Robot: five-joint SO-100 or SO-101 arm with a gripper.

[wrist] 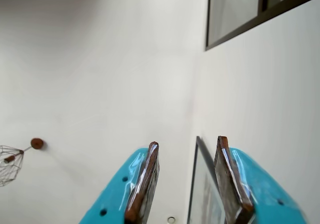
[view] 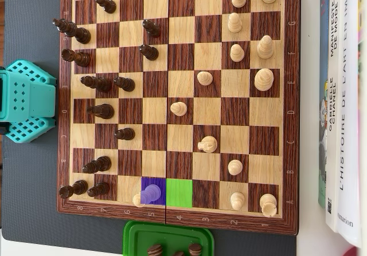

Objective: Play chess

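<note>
Turquoise gripper (wrist: 186, 181) parted, empty, aimed up at a wall and window frame (wrist: 240, 28), not at the board; overhead, arm base (view: 26, 101) sits off the chessboard (view: 178, 104) edge, purple-marked piece (view: 151, 193) far down-board, beside the green square (view: 179, 192)

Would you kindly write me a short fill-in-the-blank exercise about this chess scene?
1. In the overhead view, the square beside the purple square is coloured ____.
2. In the wrist view, the gripper has its jaws ____, with nothing between them.
3. In the overhead view, the container below the chessboard is ____ in colour.
4. The books lie to the ____ of the chessboard in the overhead view.

Missing words: green; open; green; right
</note>
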